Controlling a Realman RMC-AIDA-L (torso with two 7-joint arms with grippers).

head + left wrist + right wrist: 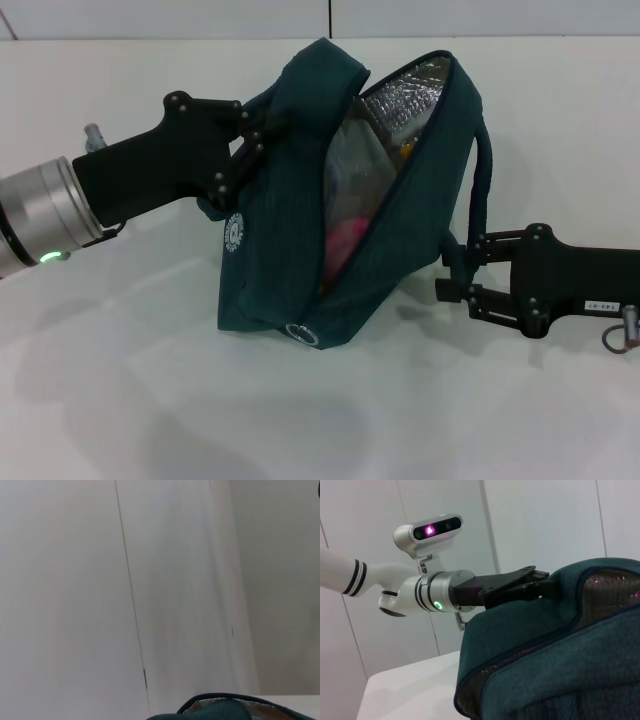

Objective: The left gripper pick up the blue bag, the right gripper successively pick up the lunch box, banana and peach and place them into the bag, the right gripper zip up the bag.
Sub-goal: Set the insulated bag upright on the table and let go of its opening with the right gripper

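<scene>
From the head cam you're looking forward and down at the white table (150, 400), mid-range. Your left wrist cam faces a blank wall (190, 580), just a sliver of the blue bag (215, 711) showing. Right wrist cam sits right beside that same bag, looking across it at the left gripper (540, 582).

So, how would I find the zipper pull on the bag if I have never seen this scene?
Look at the blue bag tilted over the white table, with the left gripper at its upper edge and the right gripper beside it. Follow the open zipper line down to its lowest end. There hangs a small metal ring, the only shiny round part on the dark fabric.
</scene>
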